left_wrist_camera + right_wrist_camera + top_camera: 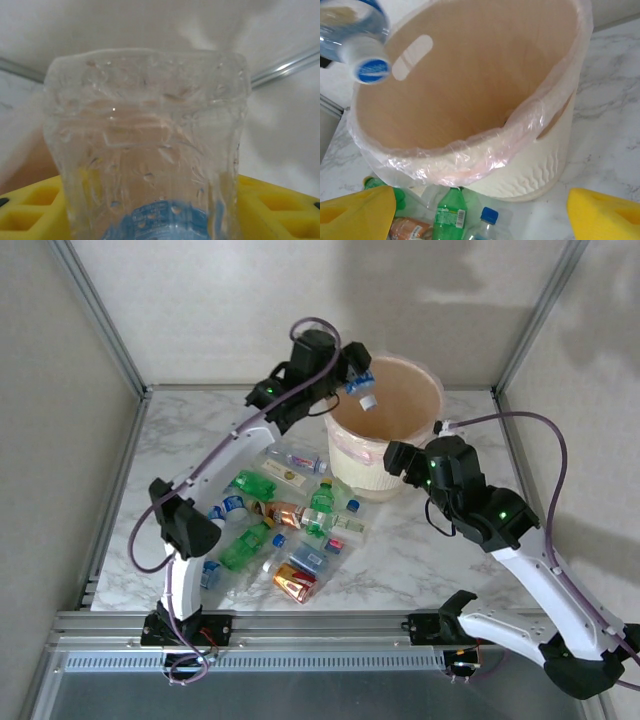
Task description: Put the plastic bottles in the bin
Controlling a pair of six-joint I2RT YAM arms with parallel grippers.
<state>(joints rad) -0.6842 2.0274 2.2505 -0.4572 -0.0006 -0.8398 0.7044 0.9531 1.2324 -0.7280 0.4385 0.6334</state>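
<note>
Top external: my left tool [352,378] gripped a clear bottle [363,392] over the bin [372,465] rim. Left wrist: its blue label [155,220] was unreadable. Right wrist: my right tool [482,207] gaped empty facing the bin, other bottles [449,212] on the bench [610,125].

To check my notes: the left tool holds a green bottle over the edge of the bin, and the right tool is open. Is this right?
Not quite. The bottle in the left tool is clear with a white cap, not green; the right wrist view shows it. It is over the edge of the bin, and the right tool is open.
</note>
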